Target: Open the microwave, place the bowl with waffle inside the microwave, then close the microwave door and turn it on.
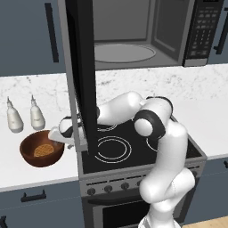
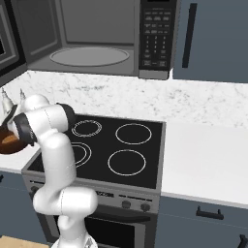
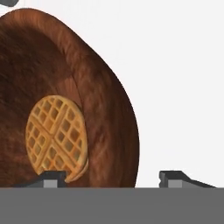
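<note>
in the hand view we see our pincer [image 3: 114, 178] with its two dark tips apart, straddling the right rim of the bowl [image 3: 109, 113]: one tip sits inside the bowl at the waffle's lower edge, the other outside over the pale counter. whether either tip touches the wood we cannot tell. the jaws are not clamped on anything we can see.

the waffle [image 3: 57, 138] lies flat on the bowl's floor, golden with a grid pattern, much smaller than the bowl around it.

from the left base view we find the bowl [image 1: 41, 148] on the white counter [image 1: 35, 171] just left of the stove [image 1: 133, 147], with the waffle [image 1: 43, 149] in it and our hand [image 1: 61, 133] down at its right rim. two small white bottles [image 1: 25, 116] stand upright behind the bowl, near the marble wall.

our arm reaches leftward across the black cooktop, past the lower edge of the microwave door [image 1: 82, 67], which stands swung wide open toward us. the microwave [image 1: 147, 31] hangs above the stove, its light grey inside and round turntable [image 1: 124, 52] bare to view, the keypad panel [image 1: 202, 26] at its right. in the right base view the microwave [image 2: 97, 34] shows the same open cavity, and a sliver of the bowl [image 2: 8, 140] peeks out behind our arm.
</note>
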You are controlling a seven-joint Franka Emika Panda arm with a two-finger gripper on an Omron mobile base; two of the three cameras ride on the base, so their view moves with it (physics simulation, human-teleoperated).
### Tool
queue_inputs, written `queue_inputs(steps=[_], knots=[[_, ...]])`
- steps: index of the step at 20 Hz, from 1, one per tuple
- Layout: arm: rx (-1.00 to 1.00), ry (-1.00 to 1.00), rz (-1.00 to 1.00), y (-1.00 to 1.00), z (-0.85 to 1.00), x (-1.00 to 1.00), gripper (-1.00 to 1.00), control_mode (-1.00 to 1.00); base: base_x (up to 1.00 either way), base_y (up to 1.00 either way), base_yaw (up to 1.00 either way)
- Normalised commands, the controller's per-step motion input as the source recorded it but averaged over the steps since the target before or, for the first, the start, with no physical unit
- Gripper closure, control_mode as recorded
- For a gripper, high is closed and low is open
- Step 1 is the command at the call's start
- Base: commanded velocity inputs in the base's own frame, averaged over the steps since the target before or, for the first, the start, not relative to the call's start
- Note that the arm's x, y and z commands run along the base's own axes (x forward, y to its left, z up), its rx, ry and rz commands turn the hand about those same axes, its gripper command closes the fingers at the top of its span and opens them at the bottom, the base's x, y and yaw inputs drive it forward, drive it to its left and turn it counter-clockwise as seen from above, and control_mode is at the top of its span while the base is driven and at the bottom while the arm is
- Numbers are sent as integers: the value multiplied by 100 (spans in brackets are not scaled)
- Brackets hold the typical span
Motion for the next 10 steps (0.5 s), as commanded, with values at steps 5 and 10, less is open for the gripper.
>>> queue_inputs(steps=[5, 10], knots=[[0, 0, 0, 0, 0, 0, 100, -100, 0, 0, 0], [0, 0, -6, -9, 5, -8, 100, -100, 0, 0, 0]])
